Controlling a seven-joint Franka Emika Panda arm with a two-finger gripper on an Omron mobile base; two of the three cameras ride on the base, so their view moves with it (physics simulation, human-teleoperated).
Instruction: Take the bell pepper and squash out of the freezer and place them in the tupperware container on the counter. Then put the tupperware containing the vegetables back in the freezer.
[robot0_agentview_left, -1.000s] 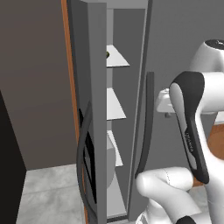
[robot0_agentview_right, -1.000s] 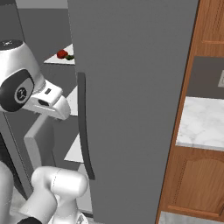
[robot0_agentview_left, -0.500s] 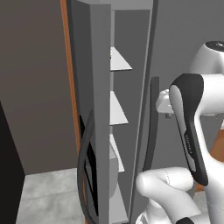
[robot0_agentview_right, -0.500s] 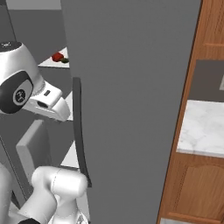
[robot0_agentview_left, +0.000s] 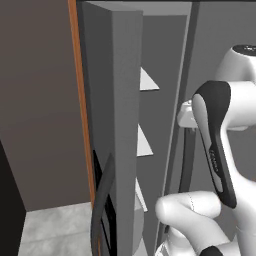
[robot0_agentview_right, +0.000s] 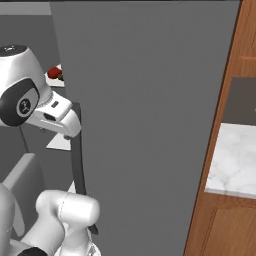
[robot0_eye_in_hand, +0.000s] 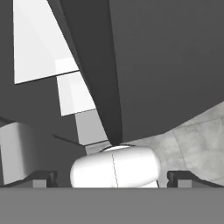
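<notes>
Closer in than a second ago: freezer door (robot0_agentview_left: 125, 125) edge larger in the left base view, shelves (robot0_agentview_left: 148, 81) squeezed to narrow slivers, the whole picture shifted with the base. Gripper (robot0_eye_in_hand: 111, 177) jaws spread wide apart, nothing between them, one dark fingertip (robot0_eye_in_hand: 41, 178) at each lower corner of the hand view. Hand raised beside the dark curved handle (robot0_agentview_right: 77, 170) of the big grey door (robot0_agentview_right: 150, 125), forearm upright in the left base view. Dark door edge running up the hand view just ahead of the fingers, white shelves (robot0_eye_in_hand: 39, 39) stacked to its left. Further back on an upper shelf in the right base view, bell pepper (robot0_agentview_right: 54, 73) with the squash (robot0_agentview_right: 60, 77) just beside it, partly hidden behind the door. Off to the right, counter (robot0_agentview_right: 235, 160) over brown cabinets (robot0_agentview_right: 225, 225).
</notes>
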